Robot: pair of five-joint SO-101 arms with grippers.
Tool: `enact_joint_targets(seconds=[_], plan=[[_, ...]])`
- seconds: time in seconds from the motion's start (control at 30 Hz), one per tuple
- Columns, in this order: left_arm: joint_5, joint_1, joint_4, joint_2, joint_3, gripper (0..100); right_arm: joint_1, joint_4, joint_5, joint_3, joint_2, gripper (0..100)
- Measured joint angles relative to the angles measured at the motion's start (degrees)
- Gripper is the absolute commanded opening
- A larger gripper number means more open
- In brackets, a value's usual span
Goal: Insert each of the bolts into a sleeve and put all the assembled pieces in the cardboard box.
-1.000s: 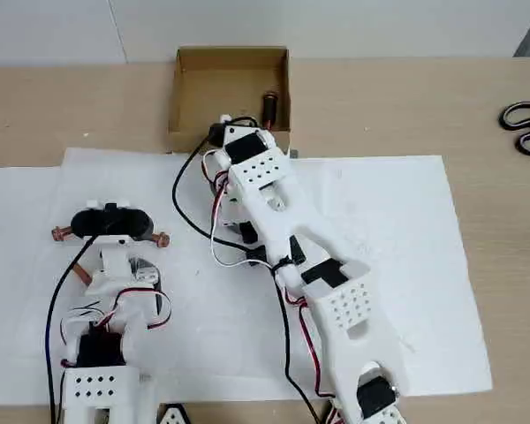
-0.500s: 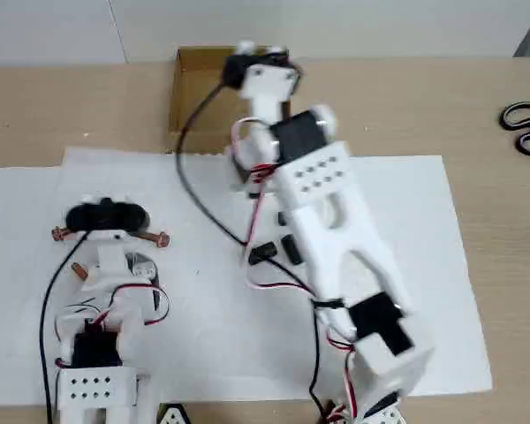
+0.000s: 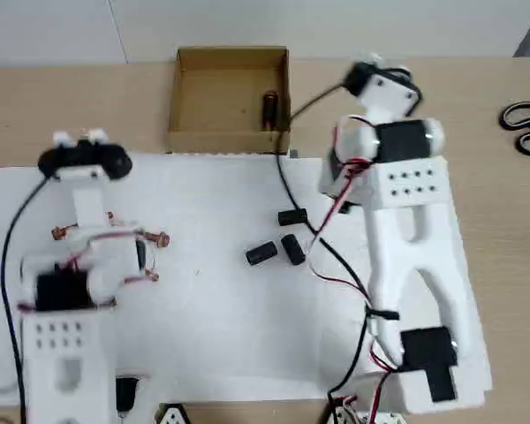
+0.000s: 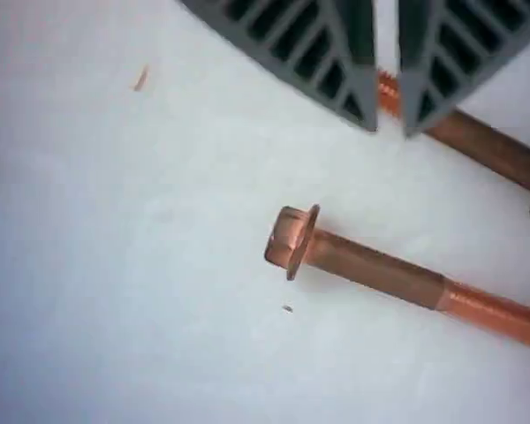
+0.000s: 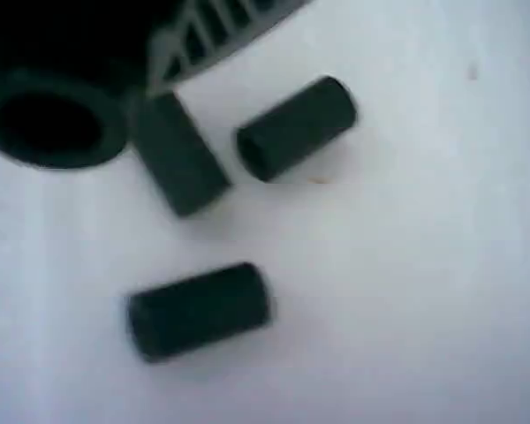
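Note:
The cardboard box (image 3: 230, 97) stands at the far edge with one assembled piece (image 3: 270, 108) lying inside. Three black sleeves (image 3: 291, 216) (image 3: 261, 254) (image 3: 292, 248) lie loose on the white paper; in the right wrist view they are the sleeves (image 5: 296, 124) (image 5: 181, 163) (image 5: 199, 309) just beyond my right gripper (image 5: 159, 62). Copper bolts (image 3: 66, 232) (image 3: 159, 238) lie under my left arm. My left gripper (image 4: 387, 110) hangs shut just over one bolt (image 4: 486, 146), with a second bolt (image 4: 389, 269) lying free beside it.
White paper (image 3: 247, 353) covers the middle of the wooden table. Scissors (image 3: 528, 124) lie at the far right. My right arm (image 3: 406, 203) stretches over the paper's right side, and my left arm (image 3: 71, 291) stands over its left side.
My right arm has swung away from the box to the right, leaving the assembled piece inside. My left arm has risen and shifted toward the far left.

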Motion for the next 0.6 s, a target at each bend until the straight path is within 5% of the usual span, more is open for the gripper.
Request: enact_joint_targets(seconds=[0.3, 0.6], plan=[[-24.7, 0.0, 19.3, 22.8, -24.6, 1, 10.6, 0.0, 0.0, 11.7, -6.8, 0.2], [-53.1, 0.0, 21.4, 26.2, -26.5, 1, 16.6, -1.0, 0.0, 22.3, -13.7, 0.2]])
